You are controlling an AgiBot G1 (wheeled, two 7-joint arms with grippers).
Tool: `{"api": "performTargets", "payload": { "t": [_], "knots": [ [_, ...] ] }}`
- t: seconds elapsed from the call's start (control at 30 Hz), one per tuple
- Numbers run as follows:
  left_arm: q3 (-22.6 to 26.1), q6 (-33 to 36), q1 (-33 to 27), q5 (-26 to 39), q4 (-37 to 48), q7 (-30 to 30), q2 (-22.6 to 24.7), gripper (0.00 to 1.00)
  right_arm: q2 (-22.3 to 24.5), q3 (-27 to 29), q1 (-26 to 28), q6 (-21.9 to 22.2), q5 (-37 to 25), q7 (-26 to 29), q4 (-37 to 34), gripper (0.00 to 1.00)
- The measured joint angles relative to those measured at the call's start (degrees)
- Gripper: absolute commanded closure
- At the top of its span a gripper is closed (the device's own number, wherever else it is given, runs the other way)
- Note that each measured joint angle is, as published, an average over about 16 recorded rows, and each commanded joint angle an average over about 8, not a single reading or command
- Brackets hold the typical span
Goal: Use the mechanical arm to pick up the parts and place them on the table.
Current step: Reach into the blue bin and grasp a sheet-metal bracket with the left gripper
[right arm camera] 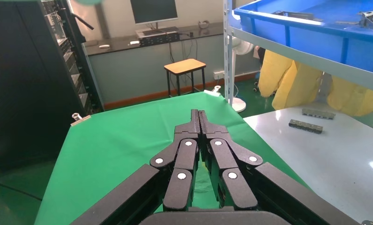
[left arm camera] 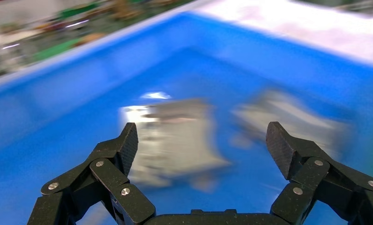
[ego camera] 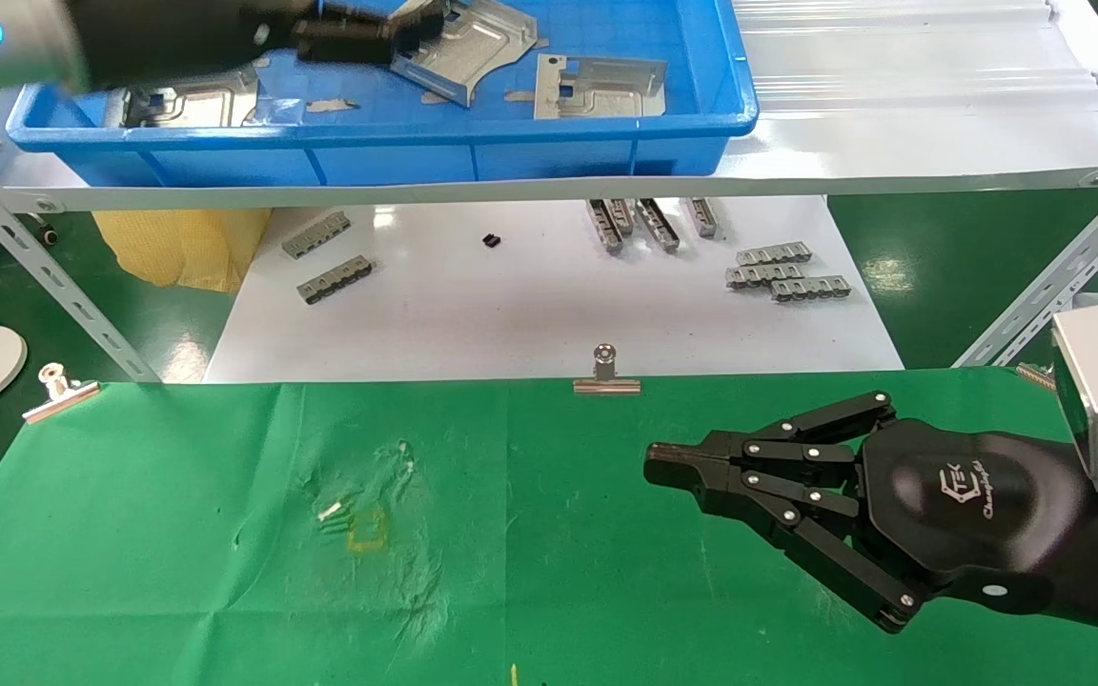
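Shiny metal parts [ego camera: 473, 43] lie in the blue bin [ego camera: 511, 143], and the left gripper [left arm camera: 203, 145], wide open above one, could slip off its tilted edge; right gripper [ego camera: 668, 465] rests closed.

Left gripper [ego camera: 396, 38] over parts [ego camera: 473, 48] in blue bin [ego camera: 511, 143]; right gripper [ego camera: 663, 467] above table [ego camera: 177, 572].

Bench [ego camera: 177, 591]: wrinkled green cloth. Yellow square mark [ego camera: 367, 530] on it, well off the right tool's [ego camera: 668, 467] fingertips, small white bit [ego camera: 329, 513] just beside the mark. Three metal clips on the far edge: two [ego camera: 606, 373] near the tool, one [ego camera: 60, 391] well apart.
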Motion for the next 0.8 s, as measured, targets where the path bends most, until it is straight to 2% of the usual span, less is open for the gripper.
{"api": "performTargets", "payload": {
  "t": [0.03, 0.07, 0.13, 0.17, 0.27, 0.3, 0.33, 0.5, 0.8],
  "knots": [
    [0.5, -1.9, -1.4, 1.2, 2.6, 0.2, 1.5, 0.04, 0.0, 0.0, 0.0, 0.0, 0.0, 0.0, 0.0, 0.45],
    [1.0, -3.8, -2.7, 2.2, 5.2, 0.3, 3.0, 0.13, 0.0, 0.0, 0.0, 0.0, 0.0, 0.0, 0.0, 0.32],
    [1.9, -7.4, -4.8, 4.0, 9.6, 0.5, 5.6, 0.38, 0.0, 0.0, 0.0, 0.0, 0.0, 0.0, 0.0, 0.08],
    [2.2, -9.1, -5.7, 4.8, 11.5, 0.5, 6.8, 0.51, 0.0, 0.0, 0.0, 0.0, 0.0, 0.0, 0.0, 0.0],
    [3.1, -12.8, -7.6, 6.4, 16.0, 0.3, 9.6, 0.88, 0.0, 0.0, 0.0, 0.0, 0.0, 0.0, 0.0, 0.0],
    [3.3, -13.6, -8.0, 6.8, 17.1, 0.2, 10.3, 0.97, 0.0, 0.0, 0.0, 0.0, 0.0, 0.0, 0.0, 0.0],
    [3.5, -14.3, -8.4, 7.2, 18.1, 0.1, 10.9, 1.0, 0.0, 0.0, 0.0, 0.0, 0.0, 0.0, 0.0, 0.0],
    [4.2, -16.0, -9.5, 8.2, 20.8, -0.3, 12.7, 1.0, 0.0, 0.0, 0.0, 0.0, 0.0, 0.0, 0.0, 0.0],
    [4.7, -15.7, -9.6, 8.5, 20.9, 0.2, 13.4, 1.0, 0.0, 0.0, 0.0, 0.0, 0.0, 0.0, 0.0, 0.0]
  ]
}}
